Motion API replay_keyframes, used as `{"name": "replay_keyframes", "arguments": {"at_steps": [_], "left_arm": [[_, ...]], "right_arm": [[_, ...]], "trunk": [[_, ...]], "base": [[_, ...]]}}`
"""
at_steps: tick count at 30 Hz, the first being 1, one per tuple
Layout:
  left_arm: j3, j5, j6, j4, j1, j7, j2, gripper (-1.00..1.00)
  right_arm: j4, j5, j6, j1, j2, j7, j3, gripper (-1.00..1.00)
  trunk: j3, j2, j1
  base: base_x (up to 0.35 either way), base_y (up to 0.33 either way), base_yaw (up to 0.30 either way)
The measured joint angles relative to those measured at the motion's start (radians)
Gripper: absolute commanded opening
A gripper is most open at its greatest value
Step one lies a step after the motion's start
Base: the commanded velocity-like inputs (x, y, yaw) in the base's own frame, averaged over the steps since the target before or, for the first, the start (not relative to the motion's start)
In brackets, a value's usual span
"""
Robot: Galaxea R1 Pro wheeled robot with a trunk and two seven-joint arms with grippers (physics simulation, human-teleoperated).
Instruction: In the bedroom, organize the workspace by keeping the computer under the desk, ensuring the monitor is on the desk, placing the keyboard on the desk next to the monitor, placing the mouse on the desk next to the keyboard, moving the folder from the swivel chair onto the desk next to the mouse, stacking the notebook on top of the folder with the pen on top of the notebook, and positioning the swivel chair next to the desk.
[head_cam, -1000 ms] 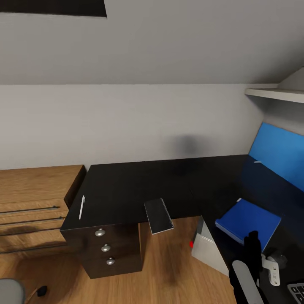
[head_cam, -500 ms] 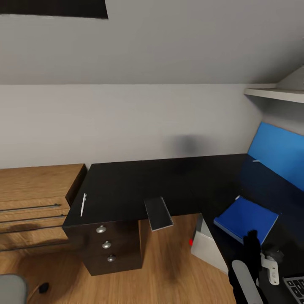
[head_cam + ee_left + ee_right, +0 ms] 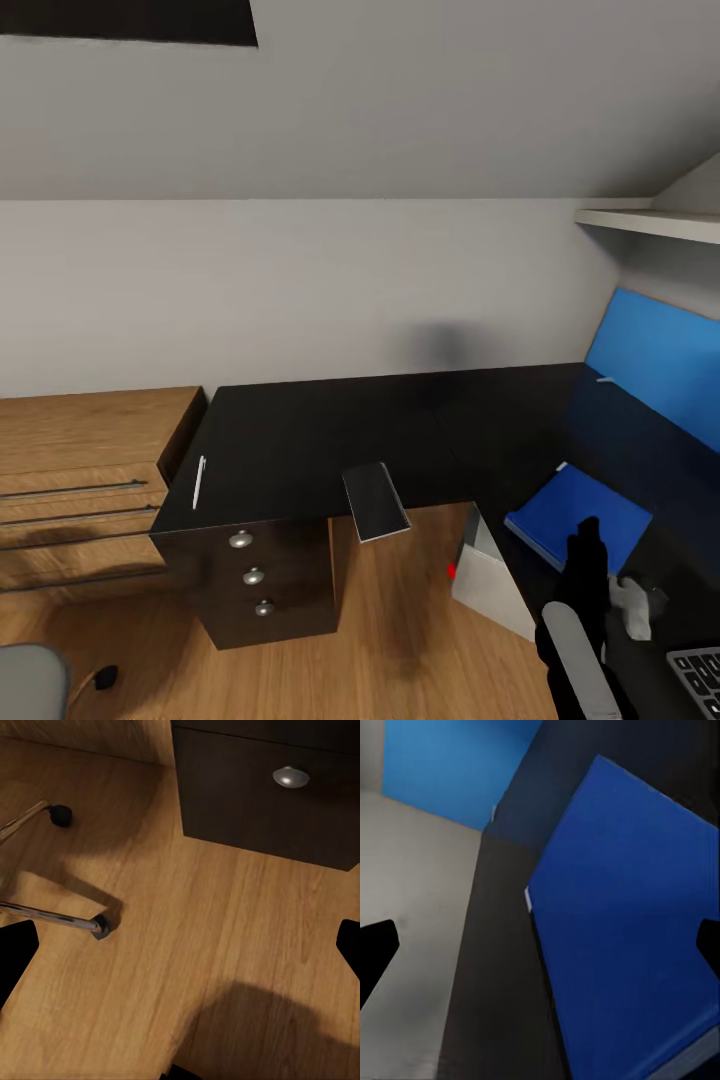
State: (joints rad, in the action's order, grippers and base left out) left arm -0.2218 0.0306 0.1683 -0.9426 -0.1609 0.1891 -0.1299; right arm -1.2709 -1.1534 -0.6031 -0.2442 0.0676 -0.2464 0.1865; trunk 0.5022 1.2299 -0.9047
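White pen (image 3: 198, 482) lies by my desk's (image 3: 300, 440) left edge; the notebook (image 3: 375, 501) overhangs its front edge. The blue folder (image 3: 580, 510) lies on the right wing, under my right gripper (image 3: 588, 545). Both grippers gape wide, empty.

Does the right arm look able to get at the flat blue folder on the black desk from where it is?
Probably yes: the right gripper hangs open just over the flat blue folder on the black desk, with nothing between them.
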Motion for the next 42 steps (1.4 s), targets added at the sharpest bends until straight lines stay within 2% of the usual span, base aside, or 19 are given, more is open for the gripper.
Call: {"name": "replay_keyframes", "arguments": {"at_steps": [5, 6, 8, 10, 11, 15, 16, 17, 21, 25, 28, 29, 30, 33, 34, 35, 38, 41, 42], "left_arm": [[0.0, 0.0, 0.0, 0.0, 0.0, 0.0, 0.0, 1.0], [0.0, 0.0, 0.0, 0.0, 0.0, 0.0, 0.0, 1.0], [0.0, 0.0, 0.0, 0.0, 0.0, 0.0, 0.0, 1.0], [0.0, 0.0, 0.001, 0.0, 0.0, 0.0, 0.0, 1.0], [0.0, -0.001, 0.001, 0.0, 0.0, 0.0, 0.0, 1.0], [0.0, -0.001, 0.001, 0.0, 0.0, 0.0, 0.0, 1.0], [0.0, 0.001, 0.001, -0.007, 0.0, 0.0, -0.002, 1.0], [0.0, 0.001, 0.001, -0.009, 0.0, 0.0, -0.003, 1.0], [0.0, 0.003, 0.003, -0.029, -0.001, 0.0, -0.003, 1.0], [0.0, 0.004, 0.0, -0.071, -0.004, -0.001, -0.004, 1.0], [0.0, 0.005, -0.039, -0.117, -0.004, -0.002, -0.005, 1.0], [0.0, 0.005, -0.083, -0.147, -0.004, -0.003, -0.005, 1.0], [0.0, 0.005, -0.224, -0.227, -0.004, -0.007, -0.005, 1.0], [0.0, 0.015, -0.43, -0.346, -0.004, -0.029, -0.007, 1.0], [0.001, 0.027, -0.536, -0.411, -0.004, -0.052, -0.008, 1.0], [0.002, 0.086, -0.809, -0.569, -0.005, -0.139, -0.008, 1.0], [-0.002, 0.152, -0.959, -0.626, -0.005, -0.194, -0.004, 1.0], [0.002, 0.163, -0.973, -0.586, -0.005, -0.204, 0.0, 1.0], [0.003, 0.16, -0.95, -0.546, -0.005, -0.207, 0.029, 1.0]], "right_arm": [[-0.025, 0.048, 0.026, 0.005, -0.004, 0.002, -0.134, 1.0], [-0.026, 0.077, 0.066, 0.006, -0.004, 0.004, -0.197, 1.0], [-0.022, 0.096, 0.154, 0.007, -0.005, 0.003, -0.267, 1.0], [-0.019, 0.102, 0.25, 0.007, -0.005, 0.002, -0.303, 1.0], [-0.019, 0.103, 0.28, 0.007, -0.005, 0.002, -0.31, 1.0], [-0.002, 0.102, 0.531, 0.007, 0.0, 0.005, -0.33, 1.0], [0.018, 0.079, 0.642, 0.007, 0.001, 0.008, -0.334, 1.0], [0.021, 0.049, 0.674, 0.007, 0.002, 0.008, -0.335, 1.0], [0.03, -0.069, 0.718, 0.007, 0.002, 0.008, -0.336, 1.0], [0.032, -0.098, 0.723, 0.007, 0.003, 0.01, -0.347, 1.0], [0.029, -0.104, 0.721, 0.007, 0.002, 0.012, -0.388, 1.0], [0.029, -0.105, 0.721, 0.007, 0.002, 0.012, -0.392, 1.0], [0.03, -0.104, 0.721, 0.007, 0.002, 0.012, -0.397, 1.0], [0.032, -0.103, 0.72, 0.007, 0.002, 0.012, -0.399, 1.0], [0.033, -0.103, 0.719, 0.007, 0.002, 0.012, -0.4, 1.0], [0.034, -0.102, 0.719, 0.007, 0.003, 0.012, -0.401, 1.0], [0.036, -0.102, 0.719, 0.007, 0.002, 0.023, -0.404, 1.0], [0.052, -0.1, 0.719, 0.007, 0.003, 0.037, -0.412, 1.0], [0.084, -0.098, 0.719, 0.007, 0.003, 0.06, -0.419, 1.0]], "trunk": [[0.0, 0.0, 0.0], [0.0, 0.0, 0.0], [0.0, 0.0, 0.0], [0.0, 0.0, 0.0], [0.0, 0.0, 0.0], [0.0, 0.0, 0.0], [0.0, 0.0, 0.0], [0.0, 0.0, 0.0], [0.003, 0.007, -0.004], [0.016, 0.035, -0.019], [0.025, 0.056, -0.031], [0.028, 0.063, -0.034], [0.031, 0.07, -0.038], [0.041, 0.091, -0.05], [0.044, 0.098, -0.054], [0.047, 0.105, -0.057], [0.056, 0.126, -0.069], [0.066, 0.147, -0.08], [0.069, 0.154, -0.084]], "base": [[0.0, 0.0, 0.0], [0.0, 0.0, 0.0], [0.0, 0.0, 0.0], [0.0, 0.0, 0.0], [0.0, 0.0, 0.0], [0.0, 0.0, 0.0], [0.0, 0.0, 0.0], [0.0, 0.0, 0.0], [0.0, 0.0, 0.0], [0.0, 0.0, 0.0], [0.0, 0.0, 0.0], [0.0, 0.0, 0.0], [0.0, 0.0, 0.0], [0.0, 0.0, 0.0], [0.0, 0.0, 0.0], [0.0, 0.0, 0.0], [0.0, 0.0, 0.0], [0.0, 0.0, 0.0], [0.0, 0.0, 0.0]]}}
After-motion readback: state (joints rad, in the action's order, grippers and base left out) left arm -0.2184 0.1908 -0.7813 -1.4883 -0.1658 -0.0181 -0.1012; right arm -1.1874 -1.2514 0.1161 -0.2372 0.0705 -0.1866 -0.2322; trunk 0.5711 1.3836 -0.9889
